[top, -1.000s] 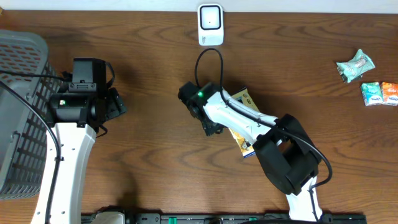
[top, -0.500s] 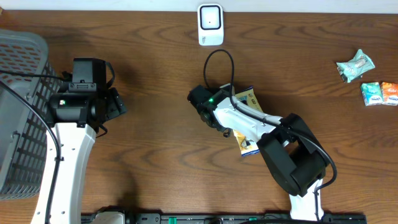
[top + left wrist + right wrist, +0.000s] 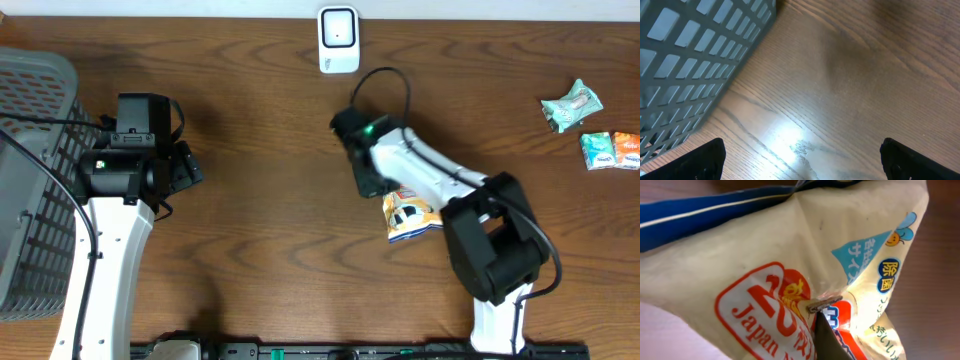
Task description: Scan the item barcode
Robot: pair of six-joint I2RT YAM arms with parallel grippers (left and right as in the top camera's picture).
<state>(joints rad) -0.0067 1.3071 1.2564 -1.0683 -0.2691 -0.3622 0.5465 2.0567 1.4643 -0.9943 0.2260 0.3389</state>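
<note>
1. Overhead, one scanner [image 3: 338,40], one basket [image 3: 30,150] and three small packs [image 3: 598,150] show; the right end effector [image 3: 378,190] meets one pouch [image 3: 412,215] mid-surface [image 3: 260,250].
2. Left wrist: the left end effector [image 3: 800,160] is spread apart beside the basket.
3. Right wrist: the right end effector is clamped on the pouch film by a red "20" label [image 3: 767,310].

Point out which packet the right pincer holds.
The cream-and-blue packet at centre, in the right pincer; the three small packets lie untouched far right.

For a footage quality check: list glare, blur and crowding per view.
Overhead: evenly lit and sharp. Left wrist: white glare patch on the table; basket slightly soft. Right wrist: packet fills the frame, print still readable.
</note>
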